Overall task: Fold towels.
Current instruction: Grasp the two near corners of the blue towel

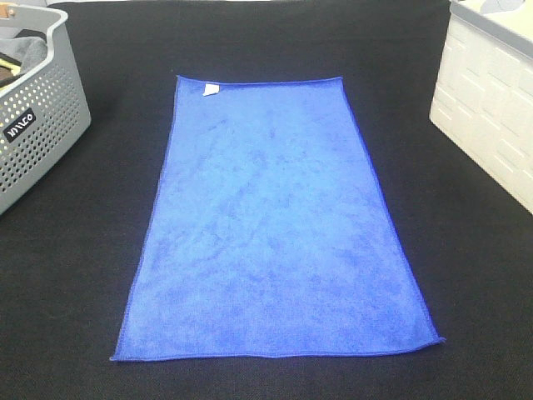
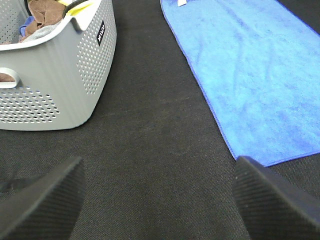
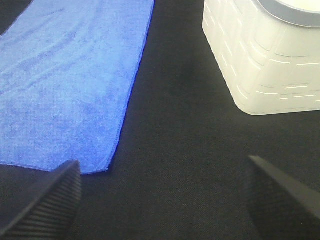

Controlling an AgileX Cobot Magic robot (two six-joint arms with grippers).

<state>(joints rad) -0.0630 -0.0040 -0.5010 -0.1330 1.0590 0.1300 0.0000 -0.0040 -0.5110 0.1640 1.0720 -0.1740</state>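
Observation:
A blue towel (image 1: 271, 225) lies flat and unfolded on the black table, its long side running front to back, a small white tag at its far left corner. It also shows in the left wrist view (image 2: 255, 75) and the right wrist view (image 3: 65, 85). Neither arm shows in the exterior high view. My left gripper (image 2: 157, 200) is open and empty over bare table, to the left of the towel's near corner. My right gripper (image 3: 162, 197) is open and empty over bare table, to the right of the towel's near corner.
A grey perforated basket (image 1: 33, 117) (image 2: 55, 85) holding cloths stands at the back left. A white bin (image 1: 491, 108) (image 3: 265, 60) stands at the back right. The table is covered in black cloth (image 1: 67, 275).

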